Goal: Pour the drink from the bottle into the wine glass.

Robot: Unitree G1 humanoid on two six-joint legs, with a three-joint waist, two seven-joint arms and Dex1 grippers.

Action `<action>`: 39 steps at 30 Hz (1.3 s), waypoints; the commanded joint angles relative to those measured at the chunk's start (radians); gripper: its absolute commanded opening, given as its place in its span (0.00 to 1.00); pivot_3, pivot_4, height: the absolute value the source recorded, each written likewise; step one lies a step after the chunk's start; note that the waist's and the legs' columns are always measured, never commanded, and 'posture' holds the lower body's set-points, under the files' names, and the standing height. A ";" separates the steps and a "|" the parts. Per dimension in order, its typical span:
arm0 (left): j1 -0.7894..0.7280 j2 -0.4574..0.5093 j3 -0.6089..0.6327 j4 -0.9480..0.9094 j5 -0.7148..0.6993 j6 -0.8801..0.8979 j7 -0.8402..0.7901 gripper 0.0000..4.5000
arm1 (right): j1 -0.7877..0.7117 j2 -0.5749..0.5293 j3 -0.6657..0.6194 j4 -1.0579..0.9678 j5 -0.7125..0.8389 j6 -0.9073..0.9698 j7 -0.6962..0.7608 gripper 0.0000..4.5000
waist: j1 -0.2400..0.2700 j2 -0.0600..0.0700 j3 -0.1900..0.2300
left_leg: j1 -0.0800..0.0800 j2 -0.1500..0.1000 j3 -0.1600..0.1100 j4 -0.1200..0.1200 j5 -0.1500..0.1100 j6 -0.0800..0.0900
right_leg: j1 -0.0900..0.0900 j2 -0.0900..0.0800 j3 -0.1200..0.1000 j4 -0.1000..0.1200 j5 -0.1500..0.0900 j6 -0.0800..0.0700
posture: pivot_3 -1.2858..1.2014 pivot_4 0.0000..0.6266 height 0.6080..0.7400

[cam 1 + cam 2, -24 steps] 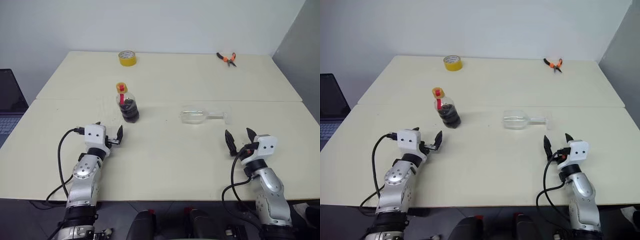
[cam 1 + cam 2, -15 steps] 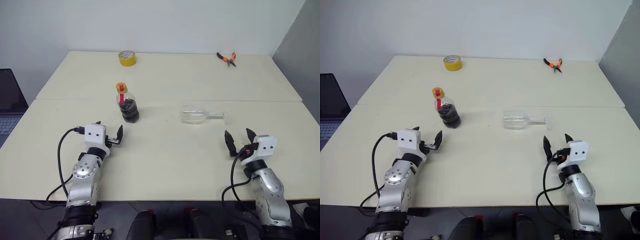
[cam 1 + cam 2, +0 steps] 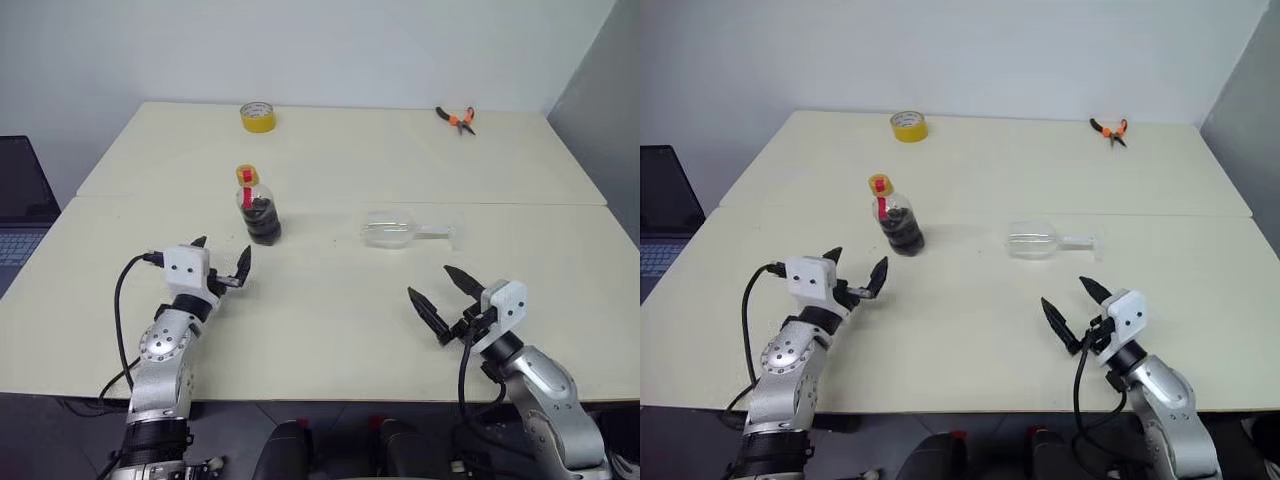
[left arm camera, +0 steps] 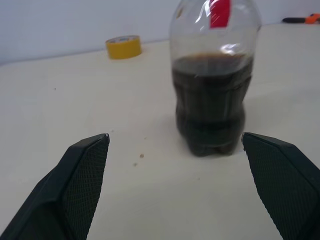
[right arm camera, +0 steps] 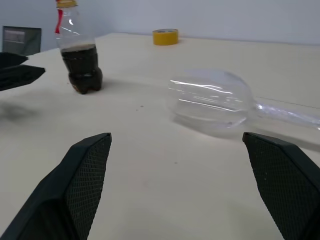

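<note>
Left eye view first: we see the bottle [image 3: 259, 211] standing upright on the table [image 3: 330, 300], yellow cap on, the drink [image 4: 210, 105] filling roughly its lower half. Well to its right the wine glass [image 3: 398, 229] lies on its side, bowl toward the bottle and stem pointing away to the right. Our left gripper [image 3: 220, 262] sits just short of the bottle with its jaws spread wide and nothing between them; in the left wrist view the bottle stands beyond the two fingertips, off toward the right one, still apart from both. Our right gripper [image 3: 438, 298] hangs near the glass, likewise gaping and empty, aimed at the bowl. We judge the bottle light and somewhat squashy, its thin plastic likely to give under a hard squeeze, so we would take it around the dark lower body, below the red label. The glass we judge brittle, smooth and prone to roll; the bowl is wide for our jaws, so the stem [image 5: 287, 111] looks the safer hold, gently closed. It must be stood upright, and the cap dealt with, before anything can be poured.
</note>
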 commanded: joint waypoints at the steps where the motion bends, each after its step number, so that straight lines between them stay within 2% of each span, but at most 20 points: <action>1: -0.033 -0.006 -0.012 -0.042 -0.007 0.039 0.010 1.00 | -0.049 -0.028 -0.023 -0.085 0.072 0.065 0.014 1.00 | 0.000 0.000 0.000 | 0.000 0.000 0.000 0.000 0.000 0.000 | 0.000 0.000 0.000 0.000 0.000 0.000 | 0.52 0.24 1.00; 5: -0.061 -0.014 -0.020 -0.051 -0.026 0.104 0.011 1.00 | -0.088 -0.047 -0.017 -0.086 0.086 0.098 0.017 1.00 | 0.000 0.000 0.000 | -0.001 0.000 -0.004 0.000 0.000 0.000 | 0.002 0.000 -0.004 -0.002 0.000 0.000 | 0.52 0.24 1.00; 12: -0.133 -0.051 -0.029 0.014 0.032 0.107 0.100 1.00 | -0.123 -0.032 0.001 -0.073 0.073 0.111 0.003 1.00 | 0.005 0.000 0.000 | 0.000 -0.001 -0.014 0.000 0.000 0.000 | 0.010 0.000 -0.013 -0.007 0.000 0.000 | 0.52 0.24 1.00; 23: -0.231 -0.084 -0.067 0.244 0.071 0.015 0.092 1.00 | -0.168 -0.027 0.011 -0.065 0.071 0.124 0.004 1.00 | 0.005 0.000 0.000 | 0.000 -0.002 -0.015 0.000 0.000 0.000 | 0.010 -0.001 -0.014 -0.007 0.000 0.000 | 0.52 0.24 1.00; 32: -0.379 -0.094 -0.072 0.496 0.091 -0.107 0.094 1.00 | -0.197 -0.022 0.019 -0.051 0.063 0.126 0.005 1.00 | 0.005 0.000 0.000 | -0.001 -0.002 -0.015 0.001 0.000 0.000 | 0.010 -0.001 -0.015 -0.008 0.000 0.000 | 0.52 0.24 1.00; 39: -0.460 -0.107 -0.073 0.614 0.087 -0.165 0.085 1.00 | -0.203 -0.017 0.028 -0.053 0.058 0.129 0.005 1.00 | 0.005 0.000 0.000 | -0.001 -0.002 -0.015 0.001 0.000 0.000 | 0.010 -0.001 -0.015 -0.008 0.000 0.000 | 0.52 0.24 1.00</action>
